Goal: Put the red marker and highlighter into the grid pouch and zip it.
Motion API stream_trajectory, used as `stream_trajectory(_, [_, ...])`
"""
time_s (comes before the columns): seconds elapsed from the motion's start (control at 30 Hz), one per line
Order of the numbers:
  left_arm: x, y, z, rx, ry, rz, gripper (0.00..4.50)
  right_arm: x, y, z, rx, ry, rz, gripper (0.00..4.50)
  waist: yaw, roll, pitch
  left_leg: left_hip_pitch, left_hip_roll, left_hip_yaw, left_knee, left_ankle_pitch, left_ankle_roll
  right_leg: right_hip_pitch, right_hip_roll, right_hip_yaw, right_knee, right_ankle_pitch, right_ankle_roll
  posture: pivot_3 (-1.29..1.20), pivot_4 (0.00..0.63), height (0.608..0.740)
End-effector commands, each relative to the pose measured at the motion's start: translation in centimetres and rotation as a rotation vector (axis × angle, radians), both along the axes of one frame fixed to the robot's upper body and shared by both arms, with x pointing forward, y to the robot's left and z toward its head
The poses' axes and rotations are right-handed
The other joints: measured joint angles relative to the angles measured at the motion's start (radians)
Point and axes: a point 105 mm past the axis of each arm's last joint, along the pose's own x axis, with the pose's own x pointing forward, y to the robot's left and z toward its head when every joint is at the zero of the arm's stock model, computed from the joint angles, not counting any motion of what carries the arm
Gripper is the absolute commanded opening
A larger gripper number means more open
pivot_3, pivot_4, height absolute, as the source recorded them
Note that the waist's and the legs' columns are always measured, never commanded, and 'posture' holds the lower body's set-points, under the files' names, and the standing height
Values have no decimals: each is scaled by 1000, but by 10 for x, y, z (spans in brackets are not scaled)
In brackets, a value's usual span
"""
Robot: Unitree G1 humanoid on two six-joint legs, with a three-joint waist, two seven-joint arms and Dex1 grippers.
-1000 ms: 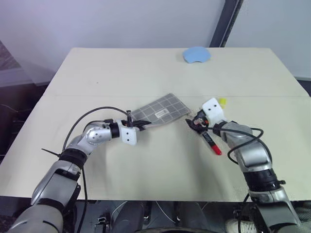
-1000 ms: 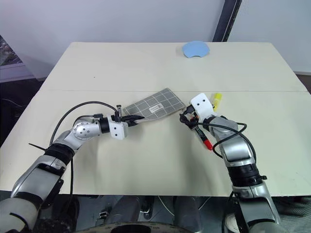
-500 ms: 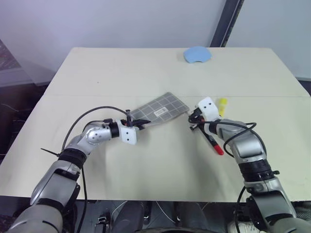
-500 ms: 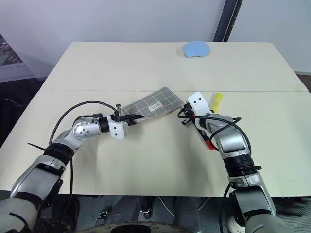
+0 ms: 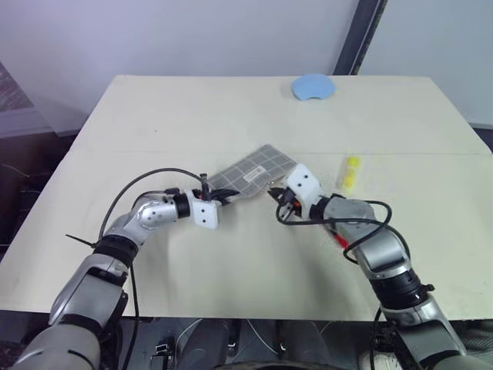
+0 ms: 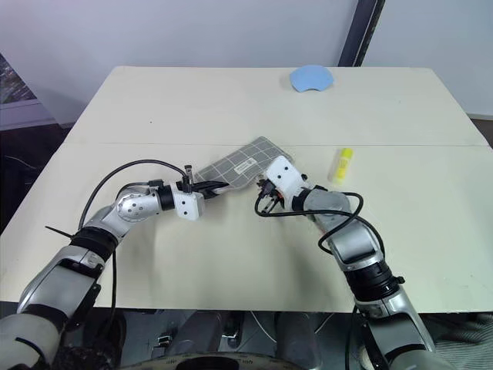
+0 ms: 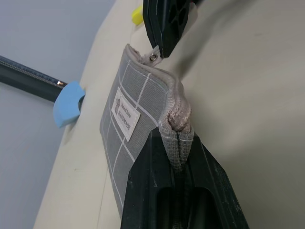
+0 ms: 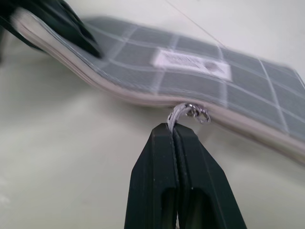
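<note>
The grid pouch lies tilted at mid-table, grey with white lines and a small white label. My left gripper is shut on its near-left end, the fabric bunched between the fingers. My right gripper is shut on the pouch's zipper pull, at the edge that faces me. To the right of the pouch, the yellow highlighter lies free on the table. The red marker is mostly hidden behind my right forearm, with just its red end showing.
A small blue blob-shaped object rests near the table's far edge. The cream table is otherwise bare at the back and on the left. Black cables loop off both wrists.
My right gripper has swung left, away from the red marker, to the pouch's zipper edge and has gone from open to shut. The left gripper and the pouch stayed put.
</note>
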Motion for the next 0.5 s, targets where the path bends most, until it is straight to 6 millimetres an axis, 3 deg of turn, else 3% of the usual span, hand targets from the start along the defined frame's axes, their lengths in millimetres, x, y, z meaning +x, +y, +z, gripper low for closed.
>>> stream_trajectory(0.03, [3, 2, 1, 12, -8, 15, 0, -14, 20, 21, 45, -73, 123, 22, 0, 0, 0, 0, 0, 0, 0, 0, 0, 0, 0, 0, 0, 0, 0, 0, 150, 739])
stream_trajectory(0.17, [5, 2, 1, 13, -16, 20, 0, -35, 39, 32, 106, -69, 276, 22, -1, 0, 0, 0, 0, 0, -1, 0, 0, -1, 0, 0, 0, 1, 2, 0, 150, 739])
stream_trajectory(0.27, [1, -5, 3, -3, -17, -12, 0, -38, 44, 26, -13, -121, 350, 22, -1, 0, 0, 0, 0, 0, -1, 0, 0, -1, 0, 0, -1, 1, 2, 0, 150, 739])
stream_trajectory(0.33, [1, -10, 5, -7, -23, -30, 0, -39, 51, 31, 40, -102, 378, 22, -1, 0, 0, 0, 0, 0, -1, 0, 0, 0, 0, 0, -1, 0, 0, 0, 150, 739])
stream_trajectory(0.43, [2, -15, 11, -21, -36, -41, 0, -32, 53, 27, -12, -109, 379, 22, 0, -1, 1, 0, 0, 0, -1, 0, 0, 0, 0, 0, -1, 0, 0, 0, 150, 739])
stream_trajectory(0.5, [3, -15, 16, -39, -44, -41, 0, -11, 44, 31, -30, -152, 276, 22, -1, -2, 1, -1, 0, 0, -1, 0, 0, -1, 0, -1, -2, 0, 0, 0, 150, 739])
